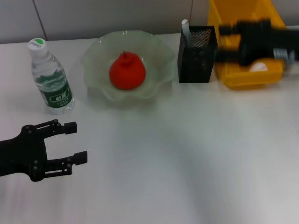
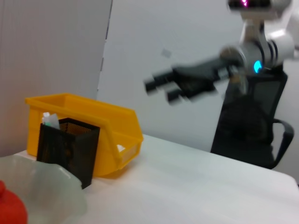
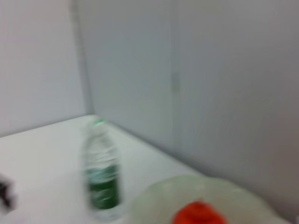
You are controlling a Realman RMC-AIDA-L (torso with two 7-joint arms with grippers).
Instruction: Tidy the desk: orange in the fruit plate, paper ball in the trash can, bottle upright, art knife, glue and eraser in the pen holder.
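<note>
The red-orange lumpy orange [image 1: 127,71] sits in the pale-green scalloped glass fruit plate [image 1: 96,53] on the white counter [image 1: 187,149]. Beside the plate stand the upright clear plastic bottle [image 1: 50,77] and, on the other side, the black mesh pen holder [image 1: 197,53] — touching the yellow plastic trash can [image 1: 233,77]. The right pincer [image 1: 224,43] hangs blurred above the plate's far neighbours, fingers spread. The left pincer [image 1: 77,141] hovers near the bottle — spread, empty.
</note>
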